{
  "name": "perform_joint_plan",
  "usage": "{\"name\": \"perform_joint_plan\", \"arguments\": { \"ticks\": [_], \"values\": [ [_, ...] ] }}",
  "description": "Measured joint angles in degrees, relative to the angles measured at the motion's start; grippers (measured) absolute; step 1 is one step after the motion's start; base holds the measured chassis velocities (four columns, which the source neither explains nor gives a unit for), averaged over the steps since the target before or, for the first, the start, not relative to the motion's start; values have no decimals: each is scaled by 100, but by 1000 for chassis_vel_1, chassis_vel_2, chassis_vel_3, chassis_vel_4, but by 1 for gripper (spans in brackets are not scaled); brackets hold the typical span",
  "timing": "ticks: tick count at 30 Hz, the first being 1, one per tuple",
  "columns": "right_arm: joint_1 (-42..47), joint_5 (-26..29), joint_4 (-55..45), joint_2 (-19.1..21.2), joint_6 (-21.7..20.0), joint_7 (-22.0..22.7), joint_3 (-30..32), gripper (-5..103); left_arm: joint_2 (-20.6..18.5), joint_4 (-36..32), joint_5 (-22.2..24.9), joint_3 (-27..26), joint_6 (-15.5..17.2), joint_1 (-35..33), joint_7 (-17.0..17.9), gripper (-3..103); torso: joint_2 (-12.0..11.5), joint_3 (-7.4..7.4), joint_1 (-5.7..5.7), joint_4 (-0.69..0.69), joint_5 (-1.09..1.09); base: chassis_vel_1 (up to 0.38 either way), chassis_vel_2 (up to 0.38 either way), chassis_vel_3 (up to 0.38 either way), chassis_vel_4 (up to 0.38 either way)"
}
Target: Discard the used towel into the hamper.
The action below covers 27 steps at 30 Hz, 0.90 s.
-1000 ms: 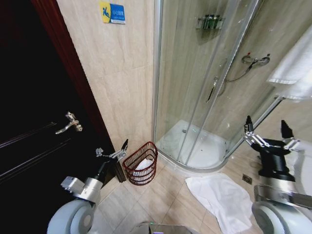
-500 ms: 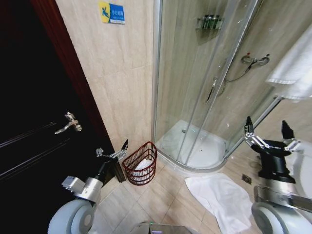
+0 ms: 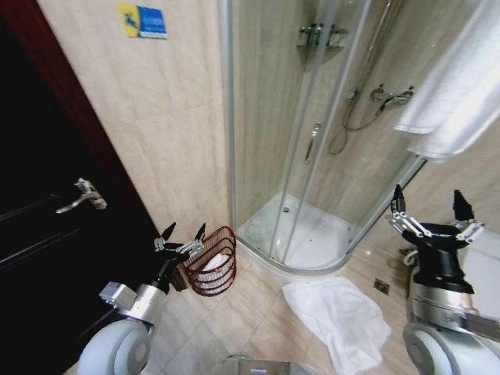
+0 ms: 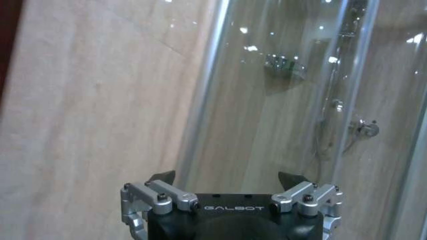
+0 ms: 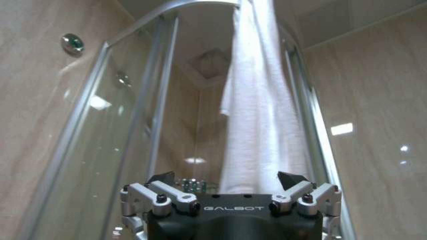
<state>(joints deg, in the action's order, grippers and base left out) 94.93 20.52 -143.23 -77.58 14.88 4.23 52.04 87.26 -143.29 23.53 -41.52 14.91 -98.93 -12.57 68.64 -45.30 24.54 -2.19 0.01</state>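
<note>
Both grippers — left (image 3: 183, 237), right (image 3: 429, 211) — spread, empty; white towel (image 3: 336, 314) on tiled floor (image 3: 250, 328), hamper (image 3: 209, 261) beside shower (image 3: 312, 156).

Each gripper (image 4: 227, 186) has a black body marked GALBOT, silver screwed finger links, black tips; grey rounded arm shells (image 3: 117, 348).

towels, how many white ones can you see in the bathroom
3: one spread on the floor tiles outside the shower, one hanging at upper right, and something white, likely a towel, inside the hamper.
</note>
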Motion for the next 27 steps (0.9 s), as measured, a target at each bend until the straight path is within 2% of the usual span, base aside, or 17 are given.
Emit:
{"name": "perform_joint_plan", "arguments": {
  "ticks": [1,2,4,7,8,10,12,13,17,21,24,27],
  "values": [
    [17,15,-1,1,10,-7,18,100,-1,0,0,0,0,0,0,100,0,0,0,0,-5,-301,-298,334,282],
    [47,78,7,56,55,-10,116,100,-1,2,1,1,-1,0,-2,100,0,0,0,1,2,-316,-314,300,305],
    [50,114,14,90,70,-11,202,100,0,2,0,1,-1,-1,-1,100,0,-1,1,1,3,-316,-314,331,325],
    [63,200,53,147,75,-25,362,100,-1,3,1,0,-1,0,-1,100,0,0,0,2,-6,-403,-378,359,358],
    [42,216,115,165,83,-32,397,100,0,3,1,0,0,0,-1,100,0,0,0,1,2,-368,-376,365,376],
    [-3,217,177,173,90,-35,409,100,0,2,1,1,-1,0,-2,100,0,-1,0,3,5,-384,-376,365,360],
    [-91,205,258,172,142,-39,404,100,-1,3,1,1,-1,0,-2,100,0,-1,0,2,-4,-365,-366,369,376],
    [-127,181,311,153,256,-72,371,100,0,4,1,1,-1,0,-2,100,-1,0,0,1,3,-332,-368,365,347],
    [-173,121,370,113,400,-170,282,100,0,4,1,2,-1,0,-2,100,0,-1,1,2,1,-334,-322,323,302],
    [-344,51,400,142,431,-238,193,100,-1,4,1,3,-1,0,-4,100,-1,-1,2,2,2,-173,-188,197,119],
    [-441,78,413,235,431,-270,197,100,-1,4,1,1,-1,-2,-3,100,0,0,-1,-2,-1,9,-83,91,43],
    [-481,179,419,327,433,-320,236,100,-3,4,1,0,-1,0,-1,100,0,0,-1,0,-4,57,50,-15,52]
  ]
}}
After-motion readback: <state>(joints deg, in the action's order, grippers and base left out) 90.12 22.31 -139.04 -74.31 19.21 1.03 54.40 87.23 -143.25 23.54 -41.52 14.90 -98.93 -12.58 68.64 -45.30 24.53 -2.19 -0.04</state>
